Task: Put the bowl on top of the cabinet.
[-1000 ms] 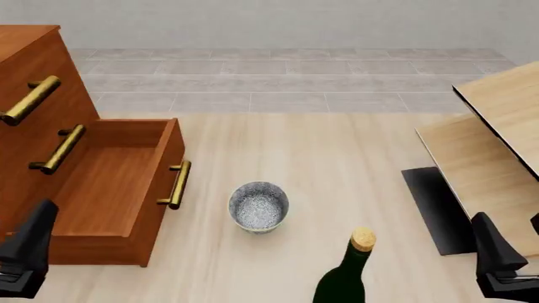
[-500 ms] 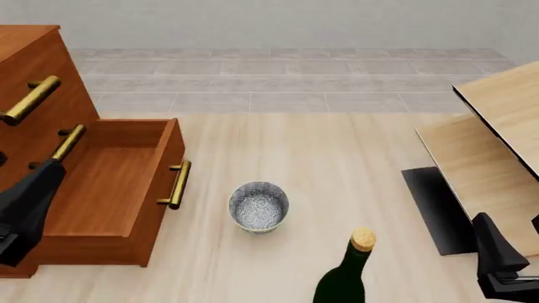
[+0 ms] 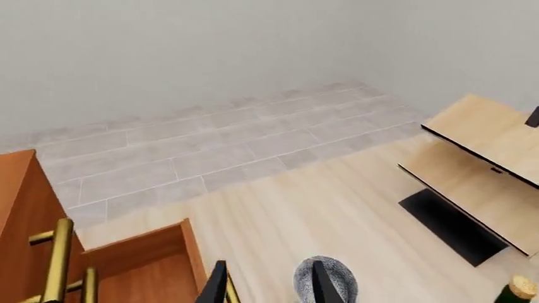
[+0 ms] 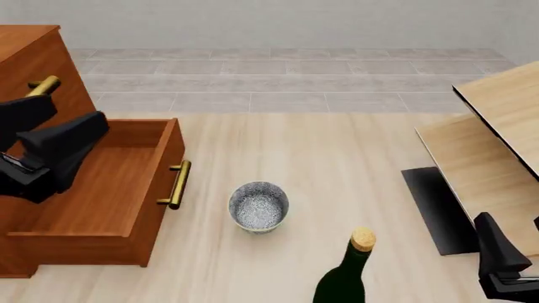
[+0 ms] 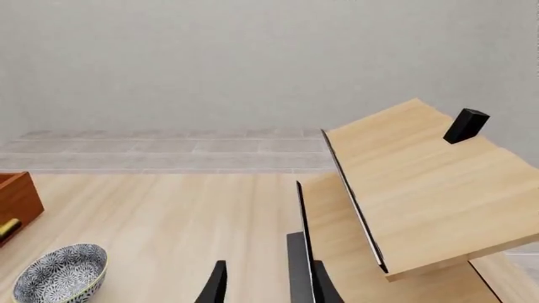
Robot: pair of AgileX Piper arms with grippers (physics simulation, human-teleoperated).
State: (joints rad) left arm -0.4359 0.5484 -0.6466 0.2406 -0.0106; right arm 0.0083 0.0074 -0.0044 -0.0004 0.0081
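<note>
One round speckled ceramic bowl [image 4: 259, 207] sat right of the wooden cabinet [image 4: 50, 126], we saw the left gripper [image 3: 265, 287] parted and empty, the right gripper [image 5: 257, 284] narrowly parted.

Blue-speckled bowl [image 4: 259, 207] upright on table, beside cabinet [image 4: 50, 76]; lower drawer open, apparently empty.

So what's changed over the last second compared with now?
The left gripper has risen from the near left corner and moved forward over the open drawer, holding nothing. The bowl, bottle and right gripper stayed put.
</note>
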